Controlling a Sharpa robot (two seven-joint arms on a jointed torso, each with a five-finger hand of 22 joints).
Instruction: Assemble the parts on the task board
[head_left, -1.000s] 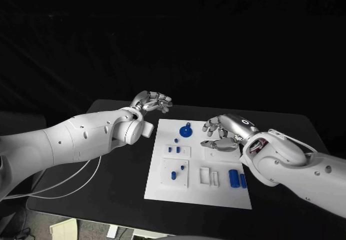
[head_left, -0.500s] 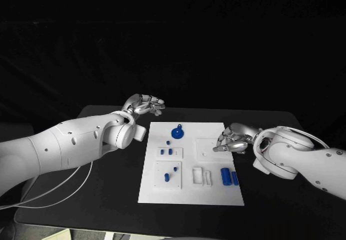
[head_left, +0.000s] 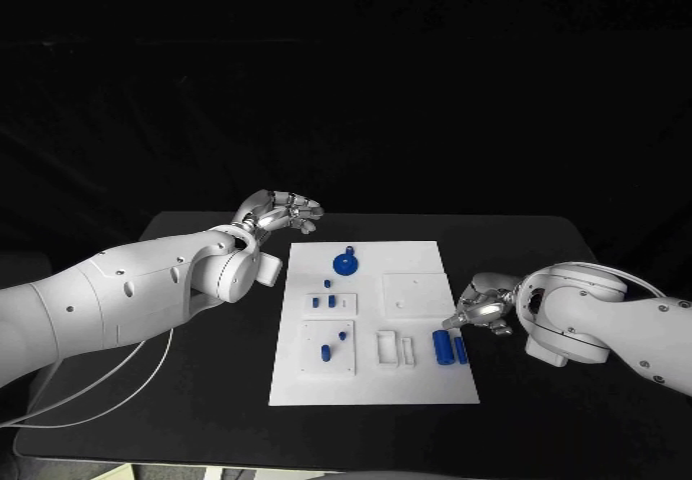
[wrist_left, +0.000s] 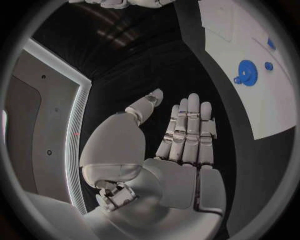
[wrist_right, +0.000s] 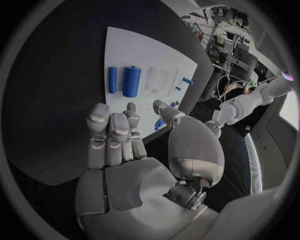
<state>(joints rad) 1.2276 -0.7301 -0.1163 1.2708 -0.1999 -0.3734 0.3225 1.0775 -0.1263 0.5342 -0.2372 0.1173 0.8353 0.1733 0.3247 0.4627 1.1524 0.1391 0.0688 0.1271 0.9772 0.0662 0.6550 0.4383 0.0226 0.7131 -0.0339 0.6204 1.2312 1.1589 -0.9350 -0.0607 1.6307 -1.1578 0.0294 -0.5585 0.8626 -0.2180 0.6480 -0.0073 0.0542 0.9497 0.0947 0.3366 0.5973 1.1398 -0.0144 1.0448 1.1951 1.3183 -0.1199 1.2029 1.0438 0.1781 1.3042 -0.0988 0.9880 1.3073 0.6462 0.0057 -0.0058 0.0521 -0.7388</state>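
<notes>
Two hands noted, neither holding anything. Right hand sits at the task board's right edge, fingers partly curled and close together, empty, just beside the large blue cylinder and slim blue bar. Left hand is raised beyond the board's far left corner, fingers straight in its wrist view, empty. Blue round part lies near the far edge; small blue pieces occupy the left column.
</notes>
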